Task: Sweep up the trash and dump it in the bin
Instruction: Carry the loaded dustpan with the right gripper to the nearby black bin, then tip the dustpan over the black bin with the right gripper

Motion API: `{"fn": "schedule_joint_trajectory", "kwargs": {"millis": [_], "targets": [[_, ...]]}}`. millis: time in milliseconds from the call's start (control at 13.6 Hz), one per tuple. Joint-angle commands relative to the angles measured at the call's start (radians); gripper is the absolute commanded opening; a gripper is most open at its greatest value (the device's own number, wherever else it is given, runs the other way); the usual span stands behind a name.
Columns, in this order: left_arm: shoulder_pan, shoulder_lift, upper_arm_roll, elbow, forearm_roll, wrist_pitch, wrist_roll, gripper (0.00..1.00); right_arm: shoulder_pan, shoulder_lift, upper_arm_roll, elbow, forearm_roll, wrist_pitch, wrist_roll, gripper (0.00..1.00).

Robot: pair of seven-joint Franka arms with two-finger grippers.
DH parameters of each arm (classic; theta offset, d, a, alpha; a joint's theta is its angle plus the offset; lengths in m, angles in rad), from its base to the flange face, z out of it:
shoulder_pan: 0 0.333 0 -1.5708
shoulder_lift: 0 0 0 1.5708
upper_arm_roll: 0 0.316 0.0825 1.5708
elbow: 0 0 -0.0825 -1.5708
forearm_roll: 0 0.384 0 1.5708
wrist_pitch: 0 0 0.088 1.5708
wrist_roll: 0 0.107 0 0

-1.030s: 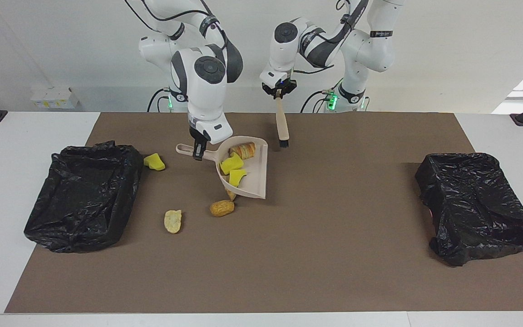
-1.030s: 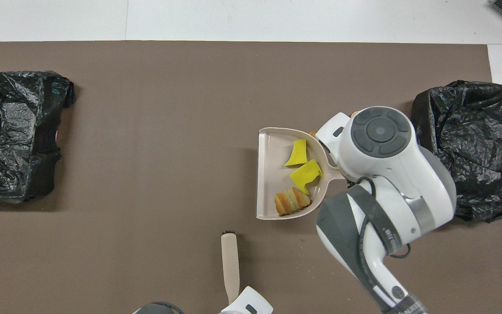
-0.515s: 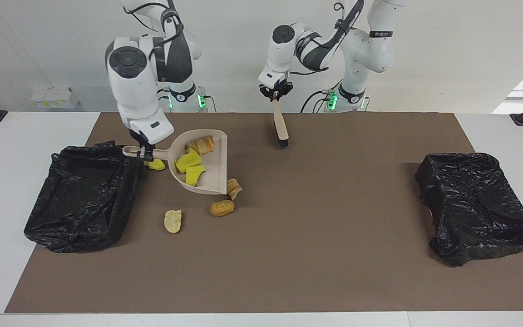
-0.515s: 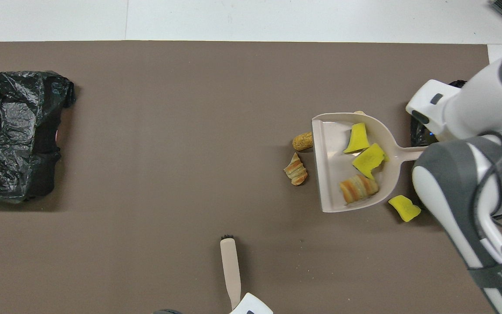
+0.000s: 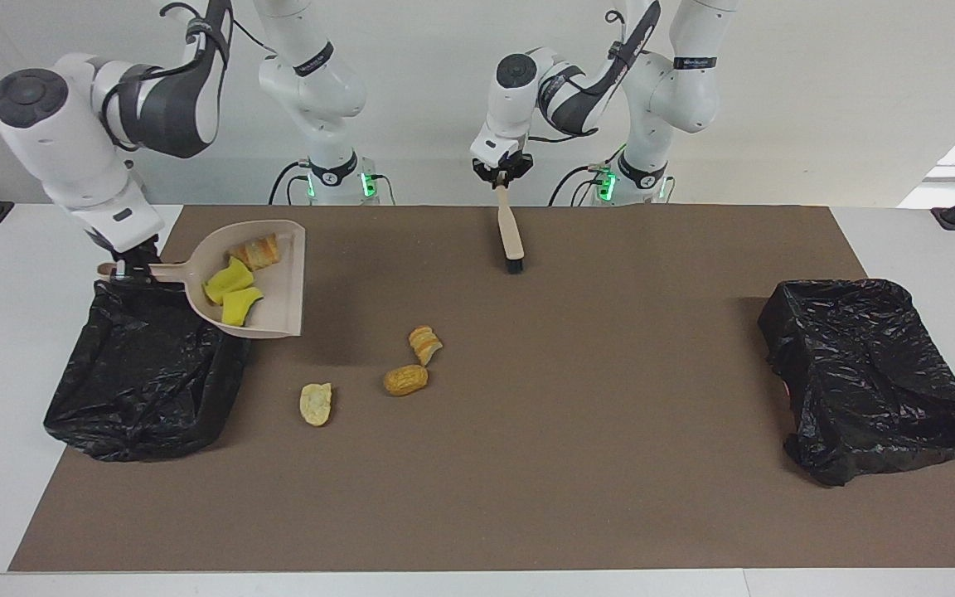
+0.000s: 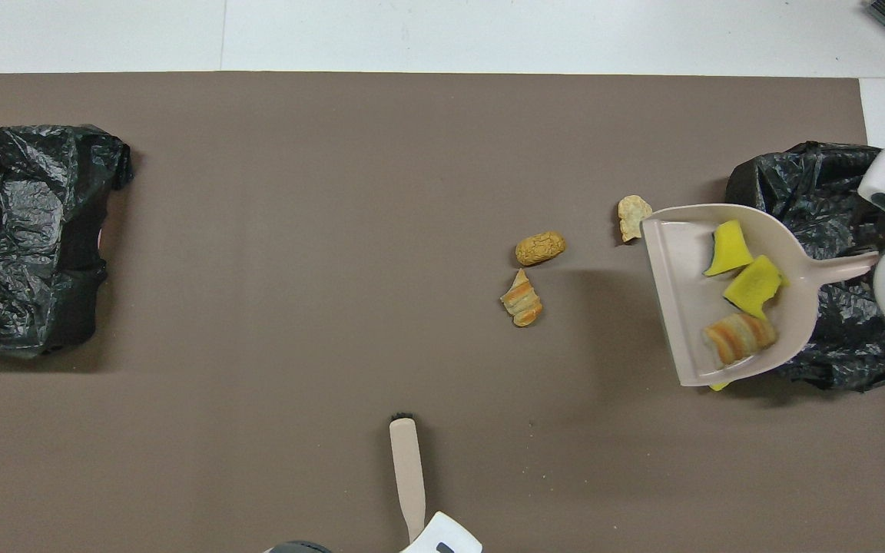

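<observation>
Three pieces of trash ride in the beige dustpan (image 5: 255,282), two yellow sponge chunks (image 5: 230,297) and a striped bread lump (image 5: 258,250), as the right gripper (image 5: 131,269), clamped on the pan's handle, holds it raised over the rim of the black-lined bin (image 5: 142,373) at the right arm's end of the worktop (image 5: 527,464). The pan sits roughly level, apparently to keep the load from sliding out before tipping. Three bread-like lumps (image 5: 405,380) lie unswept on the brown mat (a fourth yellow scrap (image 6: 717,385) peeks from under the pan in the overhead view). Meanwhile the left gripper (image 5: 501,176), shut on the brush (image 5: 511,232), waits with bristles down over the mat. A second bin (image 5: 867,373) sits at the left arm's end.
</observation>
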Motion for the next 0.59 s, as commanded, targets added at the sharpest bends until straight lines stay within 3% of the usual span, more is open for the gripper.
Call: {"fn": "schedule_joint_trajectory", "kwargs": {"millis": [0,147,368,515], "targets": [[-0.009,-0.009,0.013,-0.019,-0.021,0.012,0.034,0.25,-0.074,0.010,0.014,0.022,-0.063,0.075,-0.034,0.00],[-0.004,0.000,0.016,-0.009,-0.021,-0.005,0.037,0.37,-0.099,0.018,0.012,0.022,-0.128,0.167,-0.031,0.00],[0.095,0.014,0.019,0.027,-0.019,-0.026,0.127,0.65,-0.088,0.024,0.011,0.023,-0.332,0.221,0.090,0.00],[0.156,0.032,0.022,0.066,-0.002,-0.057,0.224,0.90,-0.044,0.022,0.012,0.022,-0.499,0.203,0.245,0.00]]}}
